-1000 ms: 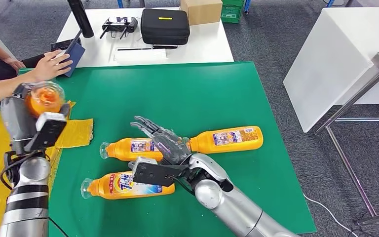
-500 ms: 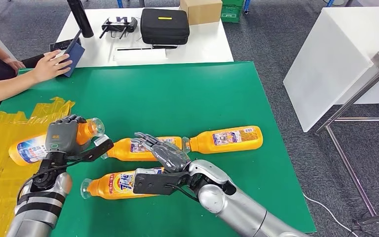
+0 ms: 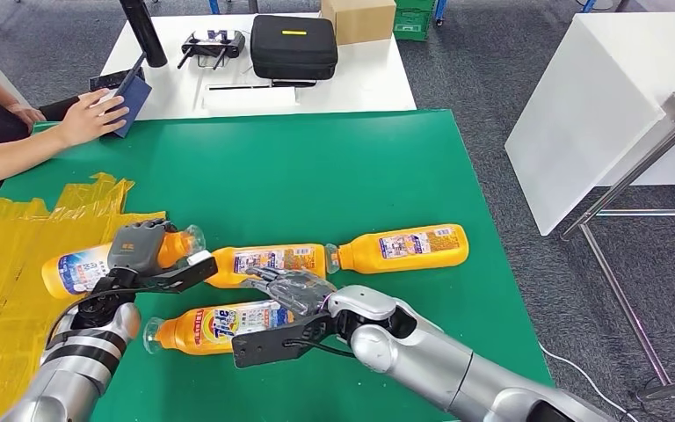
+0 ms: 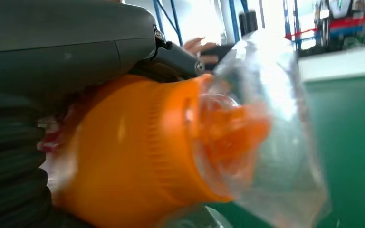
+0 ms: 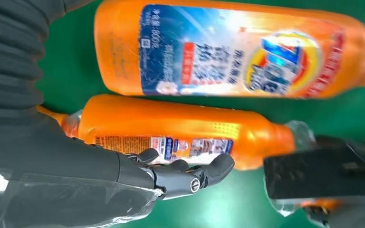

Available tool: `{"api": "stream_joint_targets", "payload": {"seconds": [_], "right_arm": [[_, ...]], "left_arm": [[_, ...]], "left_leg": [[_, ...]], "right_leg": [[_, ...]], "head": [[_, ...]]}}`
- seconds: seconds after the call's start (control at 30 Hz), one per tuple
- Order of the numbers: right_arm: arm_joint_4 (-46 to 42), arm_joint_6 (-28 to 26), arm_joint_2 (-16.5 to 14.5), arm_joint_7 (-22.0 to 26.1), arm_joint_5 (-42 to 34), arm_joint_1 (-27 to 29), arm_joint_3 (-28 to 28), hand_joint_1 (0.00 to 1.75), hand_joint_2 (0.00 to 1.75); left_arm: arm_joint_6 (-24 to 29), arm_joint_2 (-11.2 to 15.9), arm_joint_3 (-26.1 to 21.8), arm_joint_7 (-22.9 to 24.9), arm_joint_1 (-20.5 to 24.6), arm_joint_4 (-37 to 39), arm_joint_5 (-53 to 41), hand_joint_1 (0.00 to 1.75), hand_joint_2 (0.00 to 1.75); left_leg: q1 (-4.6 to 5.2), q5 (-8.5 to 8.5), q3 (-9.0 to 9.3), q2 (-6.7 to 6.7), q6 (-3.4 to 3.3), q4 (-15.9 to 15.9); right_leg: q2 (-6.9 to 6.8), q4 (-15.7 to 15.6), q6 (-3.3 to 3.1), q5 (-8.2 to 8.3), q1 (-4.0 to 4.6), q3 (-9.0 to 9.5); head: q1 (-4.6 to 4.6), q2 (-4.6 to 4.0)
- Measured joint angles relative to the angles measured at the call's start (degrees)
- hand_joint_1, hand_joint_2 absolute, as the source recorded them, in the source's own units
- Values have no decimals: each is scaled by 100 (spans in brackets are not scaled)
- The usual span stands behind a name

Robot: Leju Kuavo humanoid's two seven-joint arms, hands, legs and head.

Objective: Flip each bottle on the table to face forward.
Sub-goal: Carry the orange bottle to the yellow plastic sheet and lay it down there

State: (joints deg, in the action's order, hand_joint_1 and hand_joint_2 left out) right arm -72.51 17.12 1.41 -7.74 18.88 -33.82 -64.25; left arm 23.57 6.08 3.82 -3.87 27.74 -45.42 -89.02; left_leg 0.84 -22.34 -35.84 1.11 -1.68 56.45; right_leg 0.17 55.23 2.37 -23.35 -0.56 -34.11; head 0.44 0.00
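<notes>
An orange plastic detergent bottle with a clear cap point(image 3: 79, 266) is lying across the edge of the yellow sheet point(image 3: 0, 290) and the green table mat point(image 3: 334, 167), the robot's left hand point(image 3: 138, 246) clamping its neck. The right hand point(image 3: 292, 288) (fingers spread, holding nothing) is hovering between two more orange bottles, one back-label-up point(image 3: 268, 261), one logo-up point(image 3: 220, 327)

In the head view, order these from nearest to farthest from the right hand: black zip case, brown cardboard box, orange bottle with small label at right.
1. Orange bottle, just right of the right hand.
2. Black zip case, on the white table.
3. Brown cardboard box, behind the case.
</notes>
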Motion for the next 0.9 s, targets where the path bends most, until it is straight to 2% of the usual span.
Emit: {"api": "stream_joint_targets", "payload": {"seconds": [0.03,0.17,0.37,0.53,0.73,0.83,0.9], "right_arm": [[97,22,-34,-20,2,-29,-61,0,175],[540,74,-249,-49,31,-86,-315,0,175],[889,77,-422,-57,57,-107,-488,0,175],[1166,109,-542,-47,124,-148,-620,0,175],[1758,9,-873,91,295,-150,-835,0,175],[1935,-24,-981,123,330,-163,-896,0,175],[2040,-56,-1034,120,389,-178,-925,0,175]], "left_arm": [[-115,7,31,62,65,102,-17,0,0],[-405,36,239,417,333,517,-61,0,0],[-442,78,415,516,508,828,-81,0,0],[-408,94,463,426,565,992,-20,0,0],[-248,88,473,215,628,1069,186,0,0],[-69,76,469,156,628,1063,335,0,0],[228,46,417,-71,585,988,707,0,0]], "left_leg": [[-1,0,0,-1,0,0],[-3,2,0,1,3,0],[-2,2,0,4,3,0],[-1,2,0,3,3,0],[-2,2,6,-4,3,0],[-3,1,10,-13,5,0],[-3,0,12,-19,5,0]], "right_leg": [[0,0,0,0,0,0],[0,2,0,0,1,0],[-2,2,-1,-1,0,0],[-1,2,0,0,-1,0],[1,2,-1,0,0,1],[2,2,-1,-1,0,2],[3,2,-1,-1,0,3]], "head": [[1,0],[0,0],[1,0],[2,0],[-1,0],[-1,0],[-1,0]]}}
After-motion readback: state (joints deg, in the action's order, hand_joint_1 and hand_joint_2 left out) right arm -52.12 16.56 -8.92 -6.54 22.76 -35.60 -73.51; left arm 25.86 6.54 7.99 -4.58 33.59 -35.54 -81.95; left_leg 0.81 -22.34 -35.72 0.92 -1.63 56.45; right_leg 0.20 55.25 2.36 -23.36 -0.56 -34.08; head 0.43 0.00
